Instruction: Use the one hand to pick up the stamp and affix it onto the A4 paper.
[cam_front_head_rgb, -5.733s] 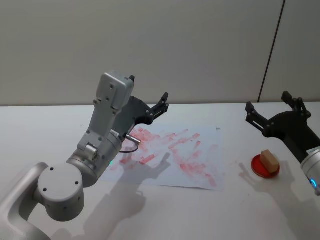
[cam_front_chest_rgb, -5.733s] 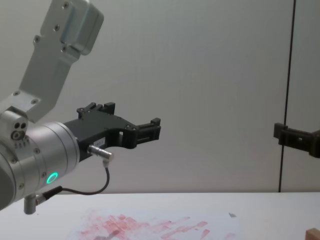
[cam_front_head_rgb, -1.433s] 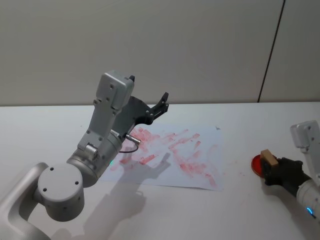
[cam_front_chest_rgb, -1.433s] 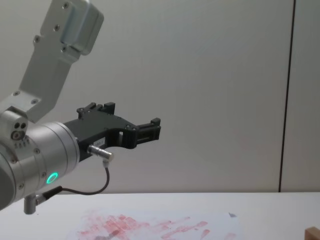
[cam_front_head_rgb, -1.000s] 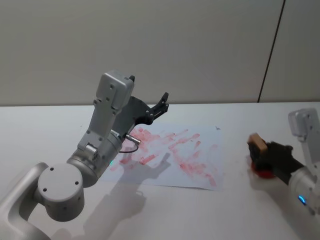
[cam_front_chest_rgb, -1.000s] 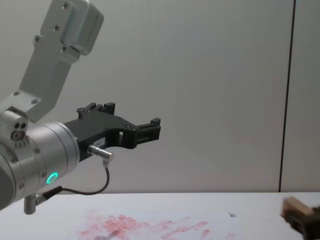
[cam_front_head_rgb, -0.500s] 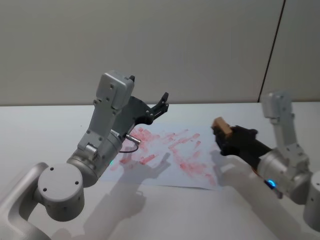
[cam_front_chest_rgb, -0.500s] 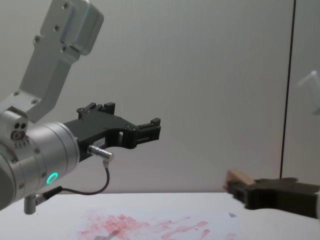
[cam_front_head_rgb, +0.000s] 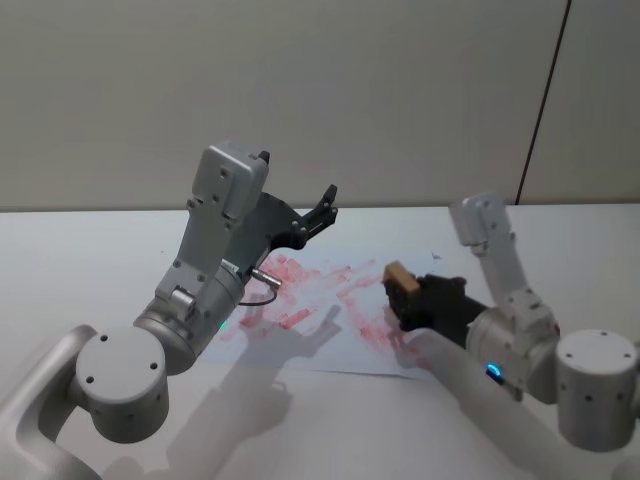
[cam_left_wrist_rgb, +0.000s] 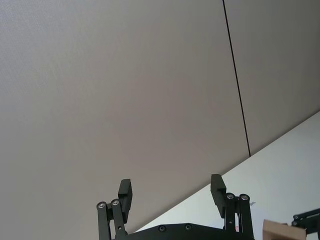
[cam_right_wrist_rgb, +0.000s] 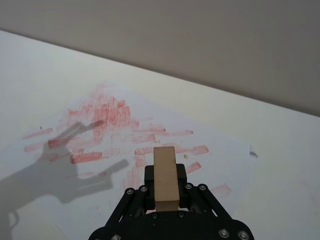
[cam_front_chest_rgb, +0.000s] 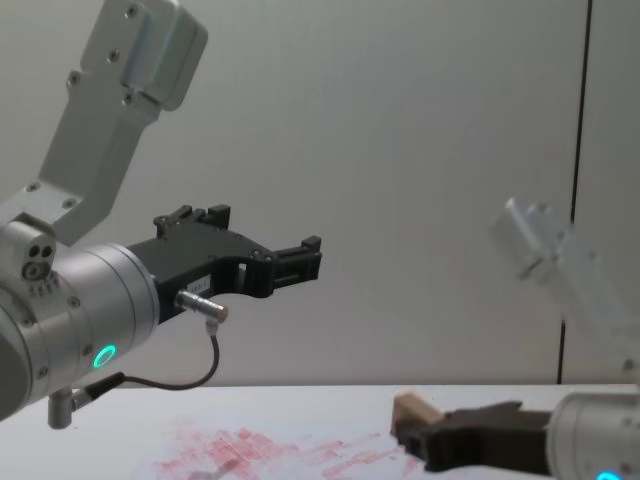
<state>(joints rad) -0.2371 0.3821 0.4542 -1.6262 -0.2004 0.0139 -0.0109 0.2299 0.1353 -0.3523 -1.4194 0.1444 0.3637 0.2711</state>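
**Right gripper.** The jaws of the black, flat-fingered right gripper are clamped on the small light tan wooden block stamp. In the right wrist view the stamp lies lengthwise between the two fingers, and one end sticks out past their tips. The head view places the stamp over the right part of the white A4 paper, which is smeared with many red-pink rectangular ink marks. In the chest view the stamp sits tilted, above the level of the marks. Whether any part of it touches the sheet cannot be told. Behind the gripper, a pale silver bracket arm rises from a rounded silver joint carrying a small blue light.

**Left gripper.** The jaws of the black left gripper stand wide apart and hold nothing. This gripper hangs raised above the left part of the paper, well apart from the stamp. It is mounted on a silver cylinder with a green light. A thin black cable loops from a silver plug on its side. A small white label on the gripper body is too small to read.

**Setting.** The paper lies flat on a white counter, in front of a plain grey wall with one dark vertical seam.
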